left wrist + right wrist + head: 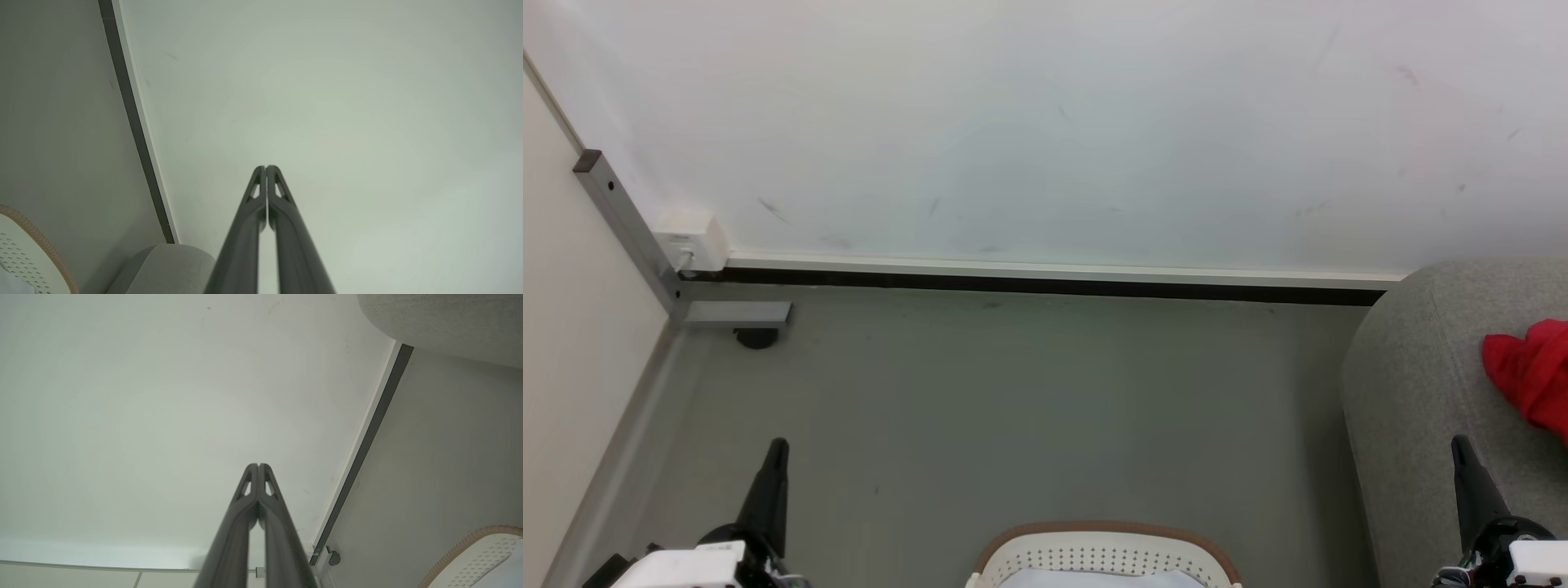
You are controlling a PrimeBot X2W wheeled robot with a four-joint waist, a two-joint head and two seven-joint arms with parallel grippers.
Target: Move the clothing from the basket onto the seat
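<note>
Both arms are hanging low in front of the robot, their dark fingers pointing toward the wall (1045,122). The left gripper (778,447) is pressing its two fingers together on nothing, and the right gripper (1460,445) is doing the same. In each wrist view the tips are meeting with no cloth between them.

The basket (1103,549) is sitting on the floor (1013,408) between the two grippers, back from their tips toward the robot's body. Its long axis is running across from one gripper toward the other, about as near to either arm. I am seeing its far rim and perforated wall, with a pale surface inside and no red in that part. Whether anything is lying deeper in, I cannot tell.

The clothing (1531,371), a bright red bundle, is lying on the seat (1413,392), just ahead of the right gripper's tips and a little to their outer side, well apart from the left gripper. The seat's rounded arm is rising right beside the right gripper, so the right arm is looking like the nearer one for any placing there. A further reach into the basket would be taking either gripper inward and down.
</note>
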